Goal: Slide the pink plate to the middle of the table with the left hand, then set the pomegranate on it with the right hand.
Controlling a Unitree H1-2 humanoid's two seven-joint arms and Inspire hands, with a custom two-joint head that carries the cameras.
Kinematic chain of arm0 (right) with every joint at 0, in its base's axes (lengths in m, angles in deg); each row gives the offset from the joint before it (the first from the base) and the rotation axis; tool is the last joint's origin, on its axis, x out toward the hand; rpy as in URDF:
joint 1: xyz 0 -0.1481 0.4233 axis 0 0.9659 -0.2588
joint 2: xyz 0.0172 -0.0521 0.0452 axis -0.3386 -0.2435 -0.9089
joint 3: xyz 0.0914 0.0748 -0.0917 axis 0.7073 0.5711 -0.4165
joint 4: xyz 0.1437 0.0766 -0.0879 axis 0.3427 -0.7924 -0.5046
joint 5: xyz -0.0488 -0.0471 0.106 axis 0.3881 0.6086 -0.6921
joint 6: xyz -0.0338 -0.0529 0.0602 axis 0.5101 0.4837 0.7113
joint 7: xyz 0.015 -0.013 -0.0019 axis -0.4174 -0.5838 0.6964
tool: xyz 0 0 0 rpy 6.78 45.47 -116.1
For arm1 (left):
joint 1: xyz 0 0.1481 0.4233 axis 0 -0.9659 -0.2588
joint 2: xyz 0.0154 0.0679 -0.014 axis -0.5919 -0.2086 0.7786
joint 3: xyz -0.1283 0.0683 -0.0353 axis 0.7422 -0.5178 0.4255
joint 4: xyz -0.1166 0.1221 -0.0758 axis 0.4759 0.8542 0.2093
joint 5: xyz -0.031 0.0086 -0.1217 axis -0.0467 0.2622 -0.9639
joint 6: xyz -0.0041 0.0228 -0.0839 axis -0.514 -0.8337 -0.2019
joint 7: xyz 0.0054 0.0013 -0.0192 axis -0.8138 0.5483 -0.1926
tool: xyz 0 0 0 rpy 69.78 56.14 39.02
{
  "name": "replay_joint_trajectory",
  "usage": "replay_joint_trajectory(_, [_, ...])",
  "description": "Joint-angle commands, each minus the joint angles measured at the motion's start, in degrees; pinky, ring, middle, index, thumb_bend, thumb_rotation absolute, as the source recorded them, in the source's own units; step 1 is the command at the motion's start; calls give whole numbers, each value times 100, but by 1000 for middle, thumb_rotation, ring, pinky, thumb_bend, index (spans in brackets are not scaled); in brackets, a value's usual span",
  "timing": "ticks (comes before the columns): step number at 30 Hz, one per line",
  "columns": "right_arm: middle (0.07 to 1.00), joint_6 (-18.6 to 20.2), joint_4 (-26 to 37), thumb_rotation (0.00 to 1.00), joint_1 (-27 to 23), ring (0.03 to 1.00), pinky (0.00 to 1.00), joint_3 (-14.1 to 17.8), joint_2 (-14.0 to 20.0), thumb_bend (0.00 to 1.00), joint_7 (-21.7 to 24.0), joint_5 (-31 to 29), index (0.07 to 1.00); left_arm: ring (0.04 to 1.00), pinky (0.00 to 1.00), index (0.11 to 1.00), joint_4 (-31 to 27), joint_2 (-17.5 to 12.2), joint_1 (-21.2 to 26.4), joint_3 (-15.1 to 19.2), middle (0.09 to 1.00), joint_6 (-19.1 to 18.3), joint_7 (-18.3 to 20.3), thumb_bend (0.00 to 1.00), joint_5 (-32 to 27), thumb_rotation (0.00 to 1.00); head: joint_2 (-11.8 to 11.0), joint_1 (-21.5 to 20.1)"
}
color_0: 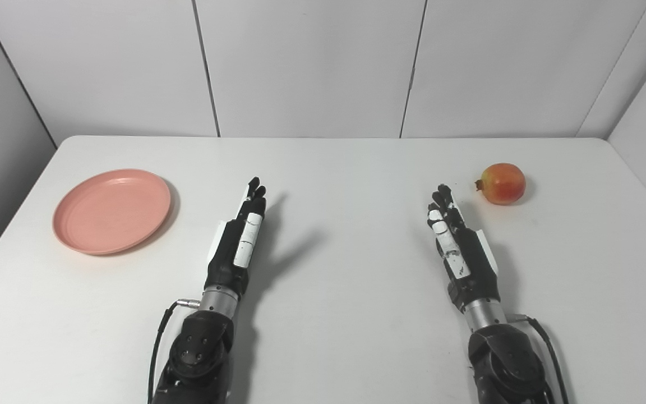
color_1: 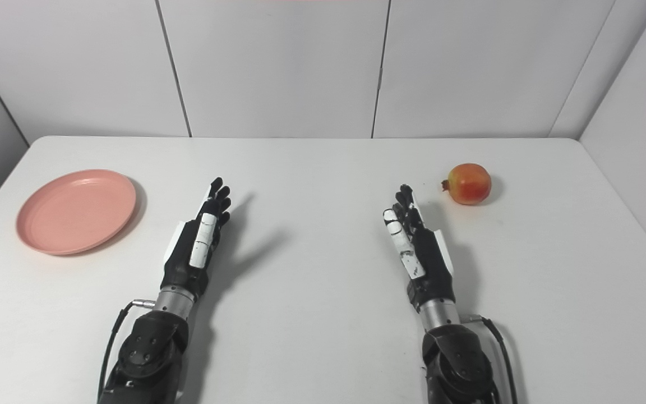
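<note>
At the left side of the frame, a little above mid-height, you have the pink plate (color_0: 111, 210) lying flat on the white table (color_0: 345, 314), close to the table's left edge and with nothing on it. Over on the right side, at about the same height, the pomegranate (color_0: 502, 183) sits on the bare tabletop with its small crown pointing toward the frame's left.

Your two arms come up from the bottom edge, one on each side of the centre. Your left hand (color_0: 239, 241) lies in the centre-left, fingers (color_0: 254, 193) stretched straight and pointing toward the top of the frame, held close together side by side; it grips nothing. It is clearly apart from the plate, which lies to its left with a strip of bare table between them. Your right hand (color_0: 460, 247) lies in the centre-right, likewise extended with straight fingers (color_0: 442, 197) and empty. Its fingertips point up and slightly left, and the pomegranate is near them, up and to the right, not touching.

Both hands cast dark shadows on the table to their right. Behind the table, along the top of the frame, stand plain grey wall panels (color_0: 312, 62) with dark vertical seams. A black cable (color_0: 157, 342) loops beside your left wrist, and another (color_0: 550, 342) beside your right.
</note>
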Motion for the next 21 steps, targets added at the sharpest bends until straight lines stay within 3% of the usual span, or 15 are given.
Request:
replay_joint_trajectory(1, [1000, -189, 7, 788, -28, 1000, 1000, 18, -47, 697, -35, -6, 1000, 1000, 1000, 1000, -99, 59, 37, 16, 1000, 120, -1, 761, -53, 1000, -30, 13])
replay_joint_trajectory(8, [1000, -205, -40, 778, -46, 1000, 1000, 23, -44, 717, -90, 41, 999, 1000, 1000, 1000, 5, 127, 51, 67, 1000, 235, -31, 762, -127, 1000, -80, 34])
replay_joint_trajectory(13, [1000, -127, -1, 803, -21, 1000, 1000, 38, -55, 689, -102, 49, 1000, 1000, 1000, 1000, 70, 64, 103, 29, 1000, 271, 216, 758, -271, 1000, -100, 50])
replay_joint_trajectory(17, [1000, -135, -14, 742, -26, 1000, 1000, 93, -115, 702, -94, -44, 989, 1000, 1000, 1000, 45, 21, 109, 13, 1000, 230, 282, 767, -259, 1000, -143, 27])
replay_joint_trajectory(21, [1000, -201, -4, 788, -10, 1000, 1000, 7, -28, 693, 0, 16, 1000, 1000, 1000, 1000, -30, 4, 58, -4, 1000, 221, 303, 756, -248, 1000, -182, 32])
